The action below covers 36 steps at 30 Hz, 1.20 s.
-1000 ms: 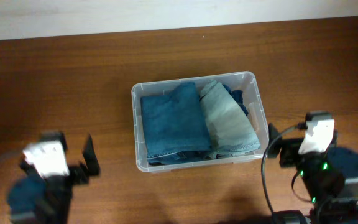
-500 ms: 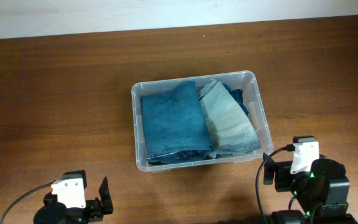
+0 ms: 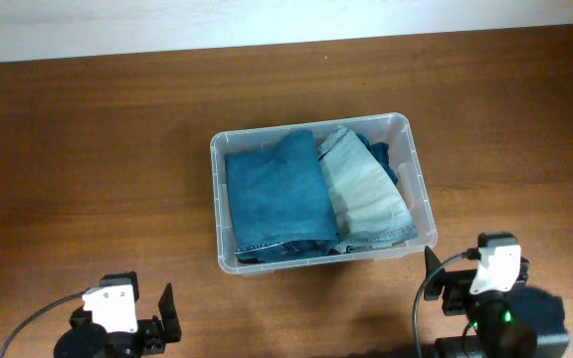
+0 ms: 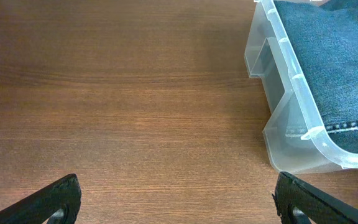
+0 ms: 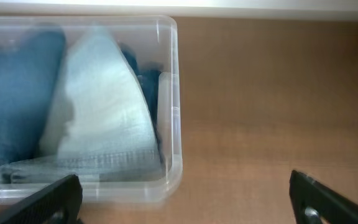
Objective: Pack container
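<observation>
Clearly outside the container rim, left fingers and right fingers both gape wide over wooden table.

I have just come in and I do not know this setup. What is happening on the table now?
Nothing is being handled at this moment. The container stands in the middle of the table and holds folded clothes: dark blue denim with pale denim beside it. The left gripper and the right gripper are both open and empty, near the table's front edge, apart from the container. The packing looks done.
</observation>
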{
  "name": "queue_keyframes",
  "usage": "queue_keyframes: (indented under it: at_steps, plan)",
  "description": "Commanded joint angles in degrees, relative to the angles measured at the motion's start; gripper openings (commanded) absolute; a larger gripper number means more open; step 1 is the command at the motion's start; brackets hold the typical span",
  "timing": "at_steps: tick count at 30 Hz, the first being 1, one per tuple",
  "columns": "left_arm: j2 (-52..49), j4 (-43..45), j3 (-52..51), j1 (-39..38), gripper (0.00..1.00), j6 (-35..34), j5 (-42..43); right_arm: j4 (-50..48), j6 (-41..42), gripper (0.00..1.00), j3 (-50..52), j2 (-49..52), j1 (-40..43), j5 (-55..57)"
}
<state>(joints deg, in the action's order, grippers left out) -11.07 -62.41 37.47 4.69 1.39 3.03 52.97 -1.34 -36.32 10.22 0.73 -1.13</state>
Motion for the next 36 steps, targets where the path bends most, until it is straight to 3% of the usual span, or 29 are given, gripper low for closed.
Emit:
queue_keyframes:
  at_steps: [1, 9, 36]
  plan:
    - [0.44, 0.26, -0.04, 0.09, 0.99, 0.85, 0.59, -6.54, 0.04, 0.98, 8.28, -8.17, 0.07, -2.49]
    - [0.44, 0.26, -0.04, 0.09, 0.99, 0.85, 0.59, -48.3, -0.81, 0.98, 34.21, -9.99, 0.04, -3.39]
    - [0.44, 0.26, -0.04, 0.09, 0.99, 0.85, 0.59, -48.33, -0.79, 0.99, 35.74, -9.31, 0.04, -2.73]
